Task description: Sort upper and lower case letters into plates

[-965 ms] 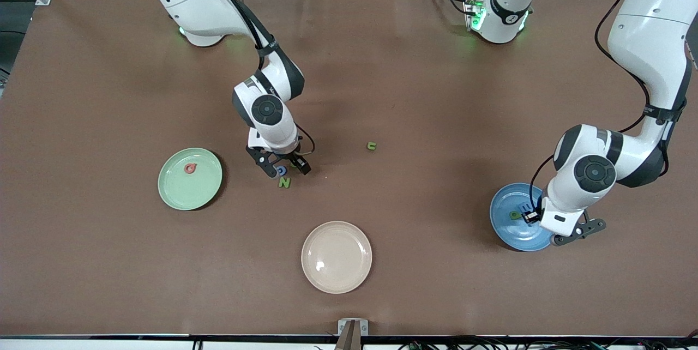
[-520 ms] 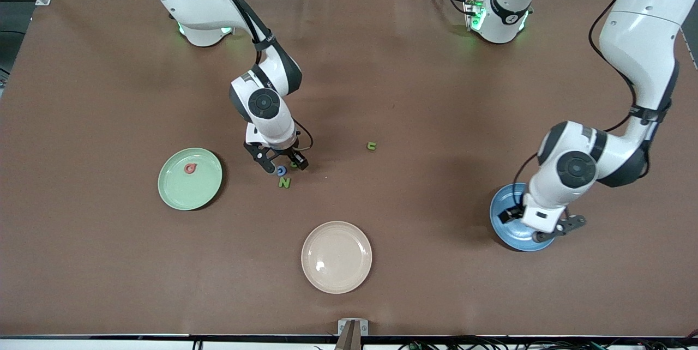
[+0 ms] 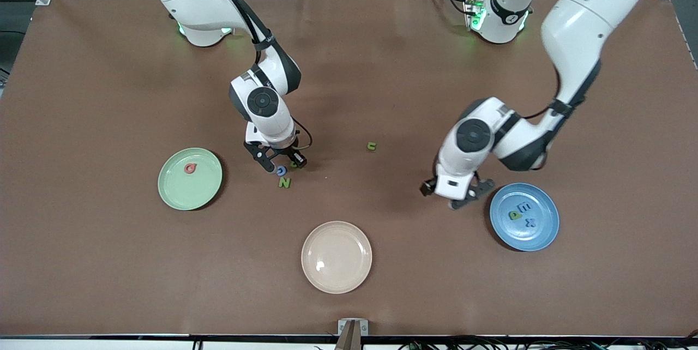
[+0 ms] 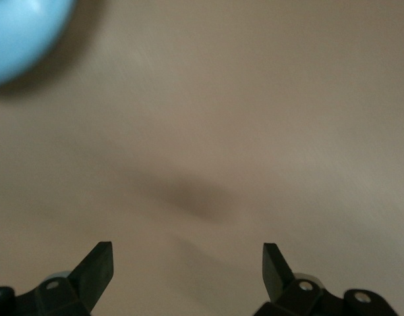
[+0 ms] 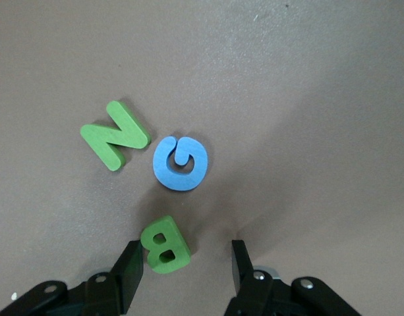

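1. my left gripper [image 3: 457, 196] hangs over the bare table, just beside the blue plate [image 3: 540, 235] on the side toward the right arm's end. its jaws stand wide apart with nothing between them.
2. my right gripper [image 5: 182, 268] is low over a small group of letters near the middle of the table. its jaws are partly apart, and the green letter b [image 5: 165, 245] lies between them, close against one finger. i cannot tell if the fingers already press it.
3. the blue letter g [image 5: 180, 162] lies just beside the b, and the green letter n [image 5: 114, 135] lies beside the g, nearer to the front camera.
4. the blue plate holds three letters: a green p [image 3: 515, 215] and two blue ones [image 3: 530, 223] that i cannot read.
5. the green plate [image 3: 180, 197] is toward the right arm's end and holds one red letter [image 3: 190, 168].
6. a small green letter u [image 3: 371, 146] lies alone on the table between my two grippers.
7. the beige plate [image 3: 349, 279] sits nearest the front camera.
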Motion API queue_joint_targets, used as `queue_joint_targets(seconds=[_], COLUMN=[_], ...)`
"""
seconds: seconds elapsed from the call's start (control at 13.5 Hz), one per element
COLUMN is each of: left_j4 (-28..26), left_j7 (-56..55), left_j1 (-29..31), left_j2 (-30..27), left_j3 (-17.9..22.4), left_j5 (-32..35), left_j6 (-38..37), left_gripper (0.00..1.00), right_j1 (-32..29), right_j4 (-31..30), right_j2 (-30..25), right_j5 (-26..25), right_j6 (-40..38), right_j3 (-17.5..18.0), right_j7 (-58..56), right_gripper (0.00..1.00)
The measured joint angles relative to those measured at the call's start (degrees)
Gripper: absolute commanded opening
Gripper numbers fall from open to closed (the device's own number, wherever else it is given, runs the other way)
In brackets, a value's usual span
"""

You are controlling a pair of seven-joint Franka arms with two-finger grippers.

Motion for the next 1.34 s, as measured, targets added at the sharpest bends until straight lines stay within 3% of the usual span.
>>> queue_joint_targets(seconds=[0.15, 0.3, 0.37, 0.89, 1.34], left_j4=[0.0, 0.0, 0.0, 0.0, 0.1], left_j7=[-8.1, -17.3, -21.4, -44.1, -47.8], left_j1=[-4.0, -7.1, -8.2, -15.1, -17.7], left_j2=[0.6, 1.2, 1.5, 4.0, 4.2], left_j3=[0.0, 0.0, 0.0, 1.0, 1.6], left_j5=[0.0, 0.0, 0.0, 0.1, 0.1], left_j6=[0.4, 1.8, 1.9, 4.5, 5.3], left_gripper=[0.99, 0.97, 0.95, 0.82, 0.7], right_j1=[0.0, 0.0, 0.0, -1.9, -12.7], right_j4=[0.0, 0.0, 0.0, 0.1, -3.6], right_j2=[0.3, 0.2, 0.0, -0.9, -12.2], right_j5=[0.0, 0.0, 0.0, 0.0, 0.4], right_j6=[0.0, 0.1, 0.1, -2.8, -11.9], right_j3=[0.0, 0.0, 0.0, -0.8, -1.0], right_j7=[0.0, 0.0, 0.0, -4.1, -23.9], right_gripper=[0.3, 0.04, 0.0, 0.0, 0.0])
